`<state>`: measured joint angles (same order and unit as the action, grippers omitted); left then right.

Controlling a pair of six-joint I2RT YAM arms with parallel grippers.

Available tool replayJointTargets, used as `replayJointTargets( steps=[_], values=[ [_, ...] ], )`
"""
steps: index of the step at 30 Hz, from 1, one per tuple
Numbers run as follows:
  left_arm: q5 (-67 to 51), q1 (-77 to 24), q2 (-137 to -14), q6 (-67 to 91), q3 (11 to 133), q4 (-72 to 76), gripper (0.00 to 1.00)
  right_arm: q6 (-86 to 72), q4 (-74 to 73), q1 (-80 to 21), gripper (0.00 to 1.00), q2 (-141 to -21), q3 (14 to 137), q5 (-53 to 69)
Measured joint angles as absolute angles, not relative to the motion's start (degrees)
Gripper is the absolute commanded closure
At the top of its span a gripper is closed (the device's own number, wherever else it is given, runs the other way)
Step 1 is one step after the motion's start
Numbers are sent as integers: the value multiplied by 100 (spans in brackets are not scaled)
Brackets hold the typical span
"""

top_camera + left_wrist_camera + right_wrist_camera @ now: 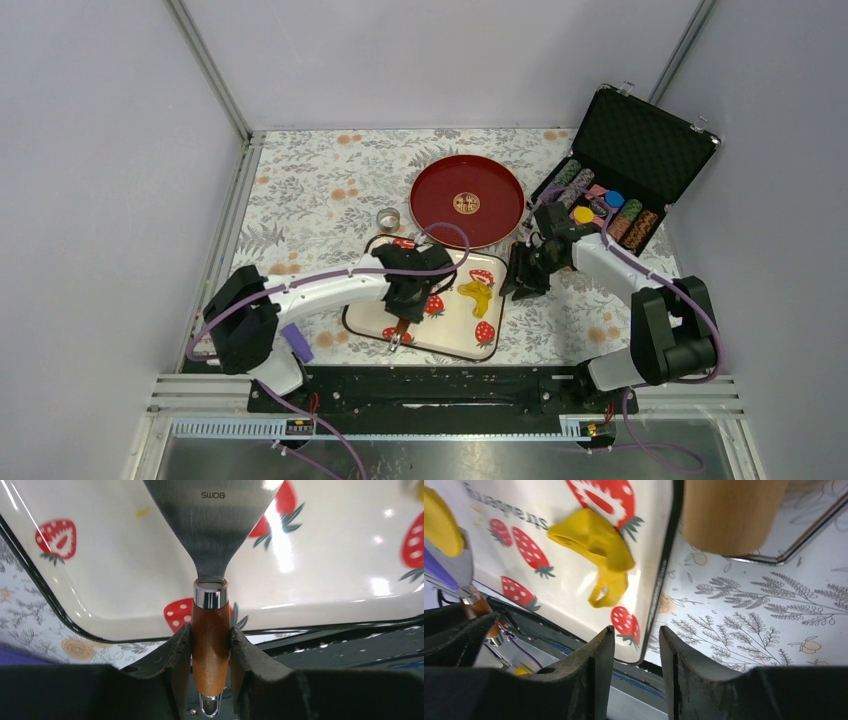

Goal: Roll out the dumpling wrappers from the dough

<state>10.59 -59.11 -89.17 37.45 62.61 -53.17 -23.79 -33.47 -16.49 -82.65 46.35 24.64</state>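
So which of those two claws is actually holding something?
The left gripper: it is clamped on the wooden handle of the spatula. The right gripper stands open over the edge of the tray, gripping nothing.

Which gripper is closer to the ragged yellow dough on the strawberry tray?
Right. The right gripper sits at the right edge of the tray, just beside the dough; the left gripper holds a spatula at the tray's near edge, farther off.

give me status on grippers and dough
Left gripper shut on scraper, blade over tray. Right gripper open, empty, by tray's right rim. Dough a ragged patch on tray, no gripper touching it. Wooden cylinder just off tray.
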Motion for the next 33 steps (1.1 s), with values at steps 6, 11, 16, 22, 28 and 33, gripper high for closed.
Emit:
replayJointTargets(
  steps=[6, 11, 16, 22, 28, 33],
  values=[
    [1131, -5774, -9369, 3548, 7116, -5321, 100, -2388, -3404, -1651, 61, -8305, 5299, 2620],
    [1146, -5557, -9891, 3317, 7824, -5356, 100, -2405, -3400, -1649, 65, -8617, 5806, 2810],
    [1140, -5286, -10506, 3055, 8521, -5363, 100, -2499, -3393, -1649, 71, -9035, 6296, 3022],
    [1116, -4960, -11168, 2757, 9306, -5393, 100, -2770, -3225, -1612, 76, -9712, 6914, 3465],
    [1002, -4696, -11625, 2532, 9874, -5433, 100, -3022, -3103, -1564, 81, -10508, 7730, 3732],
    [908, -4530, -12044, 2370, 10457, -5448, 100, -3284, -2930, -1553, 84, -11166, 8396, 3881]
  ],
)
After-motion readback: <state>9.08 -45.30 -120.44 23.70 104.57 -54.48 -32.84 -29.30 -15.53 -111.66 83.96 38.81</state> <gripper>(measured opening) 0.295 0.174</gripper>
